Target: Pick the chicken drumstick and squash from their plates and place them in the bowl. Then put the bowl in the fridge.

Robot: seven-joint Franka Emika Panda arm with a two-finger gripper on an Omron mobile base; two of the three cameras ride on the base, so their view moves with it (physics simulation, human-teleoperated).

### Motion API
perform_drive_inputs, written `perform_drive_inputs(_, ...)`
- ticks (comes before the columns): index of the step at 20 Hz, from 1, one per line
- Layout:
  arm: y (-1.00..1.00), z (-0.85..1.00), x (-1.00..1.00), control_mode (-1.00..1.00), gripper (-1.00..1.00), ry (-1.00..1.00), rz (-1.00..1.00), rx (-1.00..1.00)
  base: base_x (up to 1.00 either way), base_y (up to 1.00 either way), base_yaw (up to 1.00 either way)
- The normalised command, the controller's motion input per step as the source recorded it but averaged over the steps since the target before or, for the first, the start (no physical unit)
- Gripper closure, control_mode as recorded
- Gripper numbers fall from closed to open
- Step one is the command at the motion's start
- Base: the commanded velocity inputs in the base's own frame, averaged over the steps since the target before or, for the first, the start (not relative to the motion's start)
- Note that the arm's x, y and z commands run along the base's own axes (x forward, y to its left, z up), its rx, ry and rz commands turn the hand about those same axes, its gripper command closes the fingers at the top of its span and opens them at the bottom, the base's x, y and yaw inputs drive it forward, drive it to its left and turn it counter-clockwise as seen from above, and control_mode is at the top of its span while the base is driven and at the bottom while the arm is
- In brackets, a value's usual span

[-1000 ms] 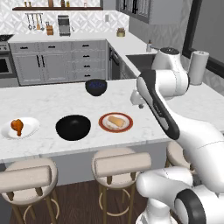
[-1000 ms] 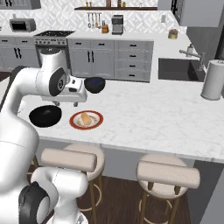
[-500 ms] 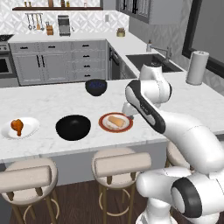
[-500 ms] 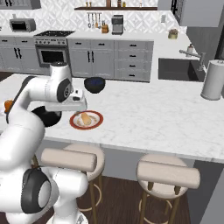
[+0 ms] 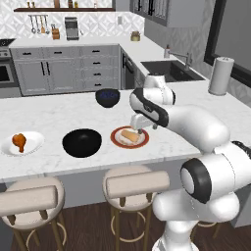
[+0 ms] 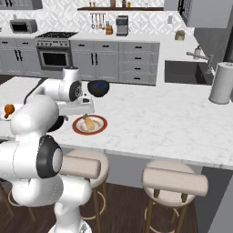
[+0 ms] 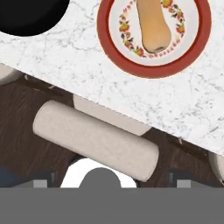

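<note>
The squash (image 5: 129, 135) lies on the orange-rimmed plate (image 5: 116, 142) near the counter's front edge. My gripper (image 5: 139, 128) hangs just above it, open, with nothing between the jaws. In the hand view the squash (image 7: 153, 24) and its plate (image 7: 131, 65) sit at the top, and the fingertips (image 7: 42, 183) stand far apart at the bottom. The glossy black bowl (image 5: 82, 142) is left of that plate. The chicken drumstick (image 5: 19, 141) rests on the white plate (image 5: 33, 145) at the far left. In the right base view the gripper (image 6: 84, 111) is over the squash (image 6: 88, 123).
A smaller dark blue bowl (image 5: 108, 97) stands behind the plates. A paper towel roll (image 5: 219, 75) stands at the counter's right end beside the sink (image 5: 169, 70). Stools (image 5: 137, 184) are tucked under the front edge. Bare marble lies right of the plate (image 6: 89, 124).
The arm has swung from the right of the counter down and left, bringing the hand low over the orange-rimmed plate with the squash. Plates, bowl and food have not moved.
</note>
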Motion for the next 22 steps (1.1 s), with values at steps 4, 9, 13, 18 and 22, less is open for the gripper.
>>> perform_drive_inputs(4, 0.22, -0.65, 0.40, -1.00, -1.00, 0.00, 0.02, -0.04, 0.00, 0.00, 0.00)
perform_drive_inputs(9, 0.00, -0.26, 0.45, -1.00, -1.00, 0.00, 0.00, 0.00, 0.00, 0.00, 0.00)
perform_drive_inputs(13, 0.00, -0.25, 0.34, -1.00, -1.00, 0.00, 0.00, 0.00, 0.00, 0.00, 0.00)
perform_drive_inputs(18, 0.00, -0.35, 0.30, -1.00, -1.00, -0.02, 0.00, 0.00, 0.00, 0.00, 0.00)
perform_drive_inputs(22, -0.04, -0.29, 0.44, -1.00, -1.00, 0.00, 0.00, 0.00, 0.00, 0.00, 0.00)
